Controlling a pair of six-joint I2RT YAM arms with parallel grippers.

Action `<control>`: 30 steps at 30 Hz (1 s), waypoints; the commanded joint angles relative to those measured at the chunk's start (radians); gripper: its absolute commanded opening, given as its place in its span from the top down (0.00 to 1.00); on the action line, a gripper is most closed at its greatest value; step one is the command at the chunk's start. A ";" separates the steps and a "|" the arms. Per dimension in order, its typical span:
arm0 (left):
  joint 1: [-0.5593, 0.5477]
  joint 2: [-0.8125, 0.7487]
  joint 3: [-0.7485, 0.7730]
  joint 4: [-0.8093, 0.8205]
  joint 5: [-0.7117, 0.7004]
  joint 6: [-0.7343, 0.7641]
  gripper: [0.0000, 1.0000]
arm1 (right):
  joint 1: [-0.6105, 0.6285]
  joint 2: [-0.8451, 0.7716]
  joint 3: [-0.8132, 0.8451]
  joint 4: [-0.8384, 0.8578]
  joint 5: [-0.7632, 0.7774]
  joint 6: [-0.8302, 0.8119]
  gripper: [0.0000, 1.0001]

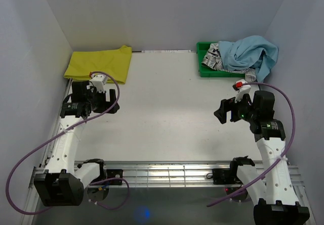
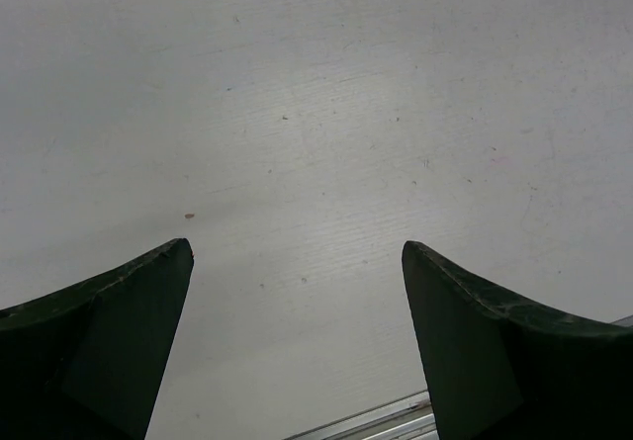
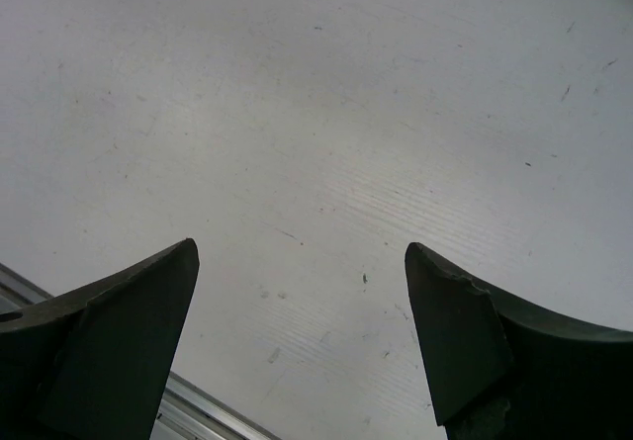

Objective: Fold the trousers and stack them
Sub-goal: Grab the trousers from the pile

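With twelve o'clock taken as the far wall in the overhead view, a yellow garment (image 1: pixel 98 63) is seen folded flat at the eleven o'clock corner of the white table (image 1: pixel 167 103). On its six o'clock side the left arm (image 1: pixel 68 144) is raised from its base at seven o'clock and bent at the wrist, so that the left gripper (image 1: pixel 105 102) is turned towards three o'clock, near the garment's near edge. Its jaws are spread wide and nothing is held. In the left wrist view its two dark fingers (image 2: pixel 109 341) are seen far apart, with bare table between them and a strip of metal rail (image 2: pixel 376 420) at the bottom edge.

At one o'clock a green bin (image 1: pixel 202 69) is set against the far wall. The light blue trousers (image 1: pixel 250 53) are heaped unfolded in it, spilling over its three o'clock rim. A black-on-white printed garment (image 1: pixel 211 58) is bunched beneath them.

The right arm (image 1: pixel 273 149) is raised from its base at five o'clock. The right gripper (image 1: pixel 228 111) is pointed towards nine o'clock, on the six o'clock side of the bin and well apart from the trousers. Its jaws too are held wide with nothing between them, and only scuffed table is shown in the gap in the right wrist view.
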 commanded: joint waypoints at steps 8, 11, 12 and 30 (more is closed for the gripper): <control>0.001 0.103 0.228 0.040 0.044 0.048 0.02 | -0.001 0.331 0.299 0.134 0.016 -0.005 0.10; 0.001 0.130 0.265 0.100 0.004 0.020 0.02 | -0.001 0.472 0.457 0.182 0.076 -0.023 0.10; 0.001 0.151 0.277 0.102 0.016 0.025 0.02 | -0.001 0.509 0.499 0.191 0.089 -0.031 0.10; 0.001 0.339 0.326 0.065 -0.059 0.116 0.02 | -0.012 1.440 1.409 0.220 0.412 -0.299 0.10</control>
